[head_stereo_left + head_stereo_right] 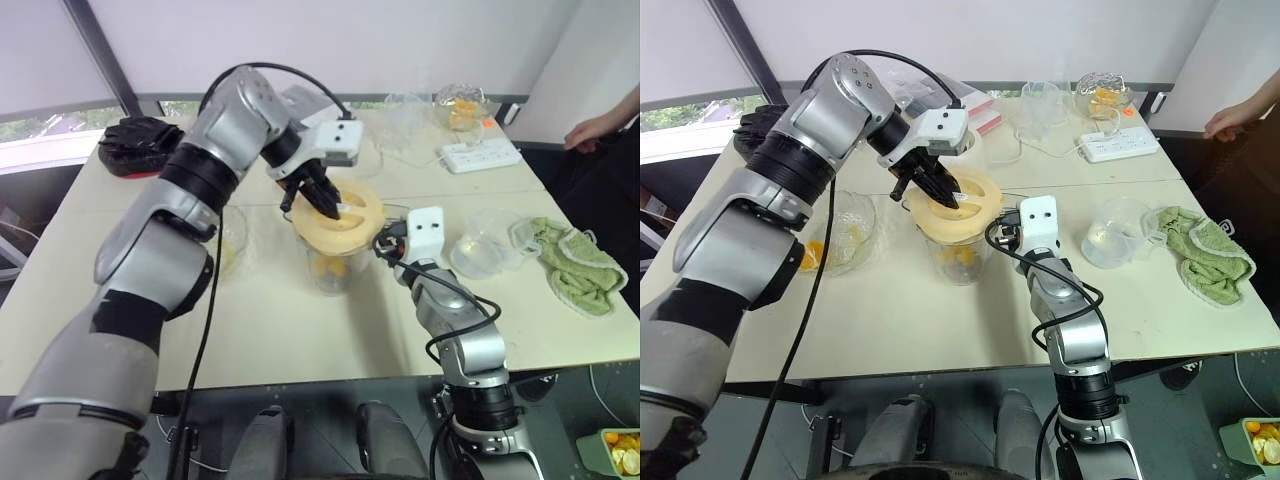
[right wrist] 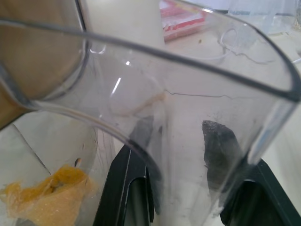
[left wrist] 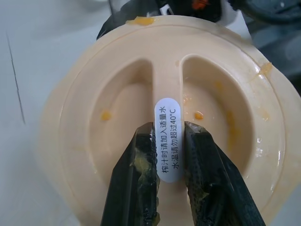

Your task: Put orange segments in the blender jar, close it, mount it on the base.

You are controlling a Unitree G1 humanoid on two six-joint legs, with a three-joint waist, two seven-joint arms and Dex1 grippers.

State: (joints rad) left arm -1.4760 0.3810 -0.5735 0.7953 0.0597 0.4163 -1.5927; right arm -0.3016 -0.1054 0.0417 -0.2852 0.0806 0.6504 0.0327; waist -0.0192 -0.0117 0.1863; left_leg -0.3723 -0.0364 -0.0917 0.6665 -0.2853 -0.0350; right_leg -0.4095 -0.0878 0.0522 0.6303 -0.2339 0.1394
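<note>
The blender jar [image 1: 332,262] stands at the table's middle, with orange segments [image 1: 330,267] lying in its bottom. A cream-yellow lid [image 1: 345,212] sits a little tilted on the jar's mouth. My left gripper [image 3: 168,127] reaches down from above, shut on the lid's centre ridge, which bears a white label. My right gripper [image 1: 385,245] comes in level from the jar's right and is shut on the jar's handle; its fingers [image 2: 136,188] show through the clear plastic. The cream-white base [image 2: 131,21] stands behind the jar, partly hidden by my left wrist.
A shallow clear bowl [image 1: 845,235] with orange pieces sits left of the jar. To the right are a small clear cup [image 1: 1115,232] and a green cloth [image 1: 1205,255]. A power strip [image 1: 1118,147] and another clear bowl [image 1: 1100,98] sit at the back. A person's hand [image 1: 1230,120] rests far right.
</note>
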